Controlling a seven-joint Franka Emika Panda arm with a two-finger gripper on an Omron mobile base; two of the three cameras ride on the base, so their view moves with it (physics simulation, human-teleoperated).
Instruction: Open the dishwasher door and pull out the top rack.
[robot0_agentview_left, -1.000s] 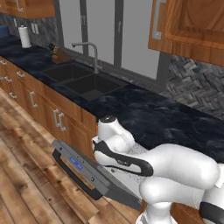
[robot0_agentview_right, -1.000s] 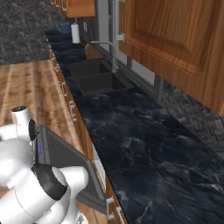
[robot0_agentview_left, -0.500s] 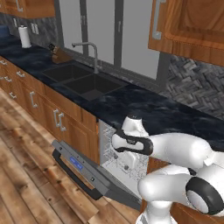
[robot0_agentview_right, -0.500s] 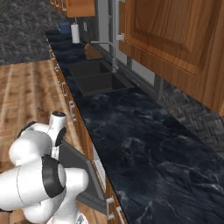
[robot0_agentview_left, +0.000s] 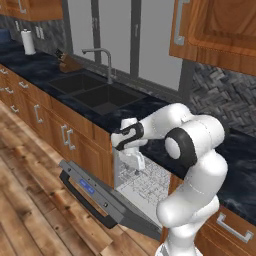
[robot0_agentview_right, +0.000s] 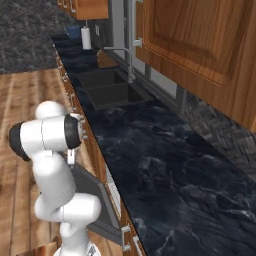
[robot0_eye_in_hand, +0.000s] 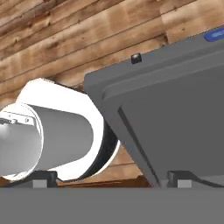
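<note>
I am looking at the dishwasher door (robot0_agentview_left: 107, 200) first. It is hanging down and out toward the wood floor (robot0_agentview_left: 30, 210), below and to the left of the claw (robot0_agentview_left: 134, 161), most of the way open but still a bit tilted. I think it is sitting like that so the claw can get at what is inside. The door is a wide flat dark grey panel, smooth, with a black bar handle (robot0_agentview_left: 87, 202) along its far edge and small blue marks on its strip.

The claw is pointing down, just above the open gap, near the front of the top rack (robot0_agentview_left: 145, 182). I cannot tell if its 2 tips are apart or together. Seen from the hand, the grey door (robot0_eye_in_hand: 175, 109) is off to the right.

The top rack is just below and to the right of the claw, still sitting inside. It is a white wire basket made of thin crossing bars, so I am guessing a front bar is easy to hook. The dark shiny counter (robot0_agentview_left: 235, 150) is running above it.
</note>
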